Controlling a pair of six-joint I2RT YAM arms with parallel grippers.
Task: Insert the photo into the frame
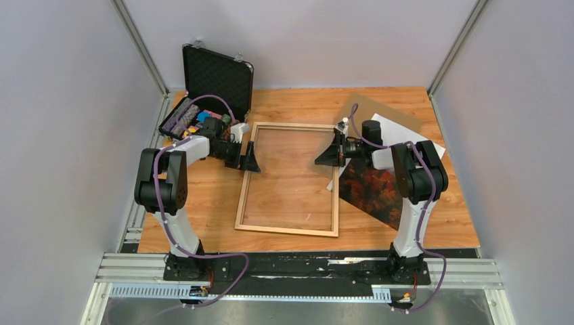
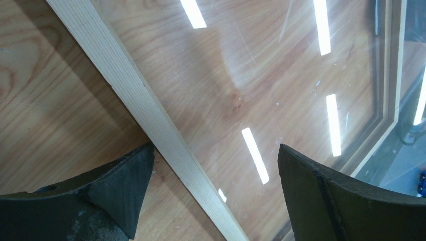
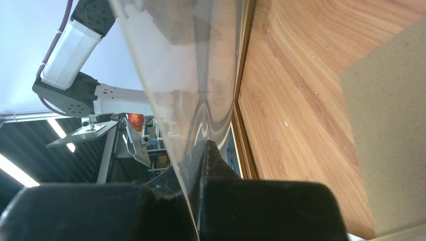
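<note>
– Wooden tabletop (image 1: 203,203), wooden frame (image 1: 288,230). Where does the frame lie?

– Flat in the middle of the tabletop, between my two arms. My left tool (image 2: 216,155) is wide open over its left rail. One finger is outside the rail and one is over the clear sheet (image 2: 261,75). It holds nothing.

– And your right tool?

– My right tool (image 3: 206,148) is squeezed tight on the right edge of the clear sheet, at the frame's right rail. That edge is lifted above the frame.

– Where is the photo?

– The photo (image 1: 369,189) lies face up on the right, partly under my right arm and partly on the brown board (image 1: 376,108). Its red trees are on the near side. One corner is just beside the frame's right rail. It is not in the frame.

– Where is there room to move?

– On the left there is bare wood between the frame's left rail and the tabletop edge. There is a strip of bare wood behind the frame and a thin one in front of it. The right side is crowded with the photo and the board, which reach close to the right edge. The black case (image 1: 220,74) stands open at the back left corner, near my left arm.

– How many things are there?

– One frame, one clear sheet, one photo, one brown board, one black case, and two tools.
</note>
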